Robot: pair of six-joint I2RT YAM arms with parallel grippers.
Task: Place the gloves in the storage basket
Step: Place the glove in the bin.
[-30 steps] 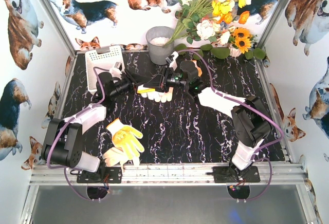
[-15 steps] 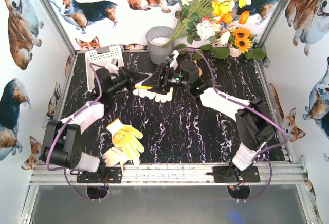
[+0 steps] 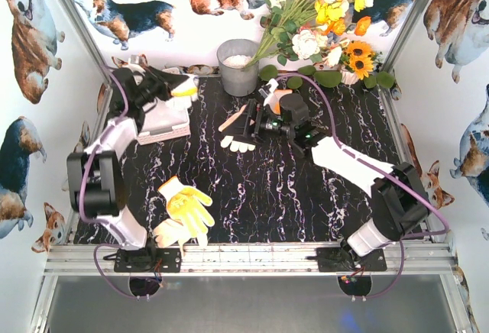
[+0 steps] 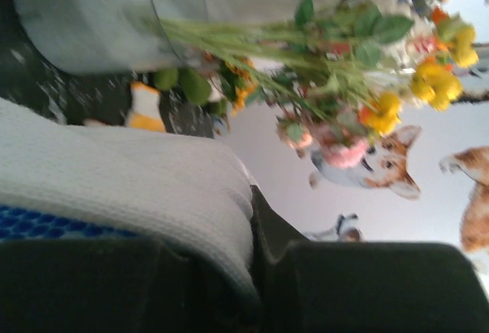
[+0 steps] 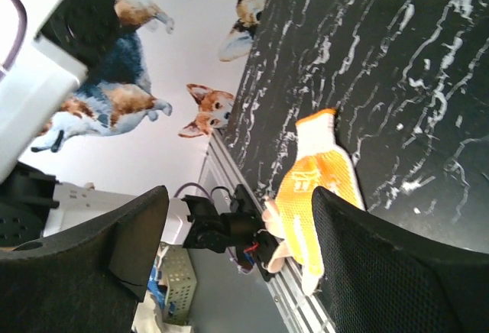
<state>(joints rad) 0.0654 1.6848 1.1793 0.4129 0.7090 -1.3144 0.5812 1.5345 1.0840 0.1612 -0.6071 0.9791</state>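
Now the left arm is reaching to the far-left corner, having swung away from the middle of the table (image 3: 306,188) where it was meeting the right arm half a second ago. The left gripper (image 3: 174,88) is hanging above the white lattice basket (image 3: 170,128), which is sitting against the left wall and is partly hidden by the arm. Its fingers are clamping a blue-and-white glove (image 4: 114,180), whose ribbed white knit is bulging between them with a dotted blue patch showing beneath. The right arm is stretching across the table toward the grey metal bucket (image 3: 237,69), and the right gripper (image 3: 247,123) is holding its jaws wide apart with nothing between them. A white glove (image 3: 238,144) is still lying flat on the black marbled surface just beside the right gripper. Near the front edge, a yellow glove (image 3: 188,204) is lying spread, fingers splayed.
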